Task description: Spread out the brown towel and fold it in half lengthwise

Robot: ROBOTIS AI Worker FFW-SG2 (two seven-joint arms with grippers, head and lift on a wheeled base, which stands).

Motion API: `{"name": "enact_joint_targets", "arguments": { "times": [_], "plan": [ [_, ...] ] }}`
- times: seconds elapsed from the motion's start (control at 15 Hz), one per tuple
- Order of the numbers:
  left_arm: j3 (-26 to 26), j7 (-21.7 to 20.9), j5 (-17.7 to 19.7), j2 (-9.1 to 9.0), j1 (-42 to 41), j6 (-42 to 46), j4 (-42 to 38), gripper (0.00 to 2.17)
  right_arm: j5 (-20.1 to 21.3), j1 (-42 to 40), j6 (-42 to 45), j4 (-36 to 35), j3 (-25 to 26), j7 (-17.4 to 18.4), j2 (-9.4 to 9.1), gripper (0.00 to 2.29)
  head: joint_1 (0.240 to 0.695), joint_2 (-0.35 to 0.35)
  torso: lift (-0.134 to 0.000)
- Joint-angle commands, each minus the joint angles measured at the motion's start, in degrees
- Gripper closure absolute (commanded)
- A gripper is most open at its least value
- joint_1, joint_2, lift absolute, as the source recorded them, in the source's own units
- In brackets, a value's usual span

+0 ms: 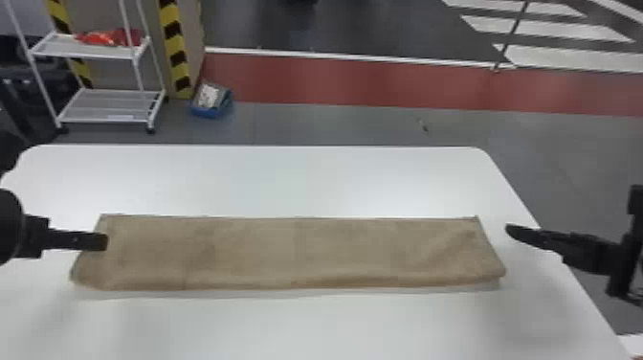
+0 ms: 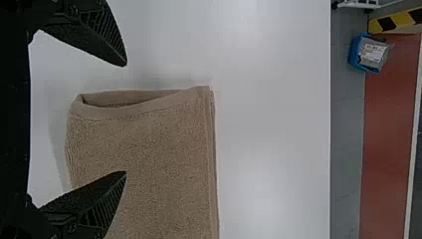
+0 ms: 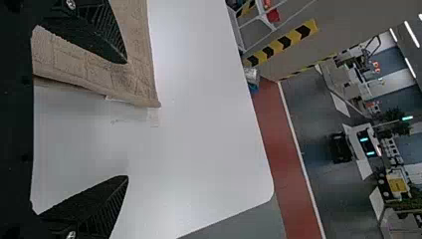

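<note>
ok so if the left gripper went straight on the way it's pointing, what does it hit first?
Probably the brown towel, near its left end; the left gripper's open fingers aim there. Its height above it is unclear.

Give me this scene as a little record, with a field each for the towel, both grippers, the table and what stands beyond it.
Towel: brown, folded into a long strip running left to right
Left gripper: open, at the towel's left end
Right gripper: open, near the towel's right end
Held: nothing
Table: white, under the towel
Beyond: a white shelf rack and a blue bin on the floor
</note>
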State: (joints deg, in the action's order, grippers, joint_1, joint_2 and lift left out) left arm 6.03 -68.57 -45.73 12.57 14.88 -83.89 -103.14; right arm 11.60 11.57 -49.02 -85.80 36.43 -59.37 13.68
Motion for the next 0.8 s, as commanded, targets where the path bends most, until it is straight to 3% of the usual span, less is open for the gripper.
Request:
{"name": "enact_joint_targets", "arguments": {
  "times": [0.0, 0.73],
  "plan": [
    [0.39, 0.19, 0.03, -0.71, -0.02, -0.1, -0.39, 0.03, -0.53, 0.03, -1.04, -0.51, -0.04, -0.04, -0.05, 0.05, 0.695, -0.124, -0.124],
    [2.06, 0.54, 1.61, -0.79, -1.69, -0.1, -3.38, 0.03, -0.88, -0.85, -4.38, -3.94, -0.92, -0.74, -0.58, 0.05, 0.695, -0.113, -0.124]
  ]
}}
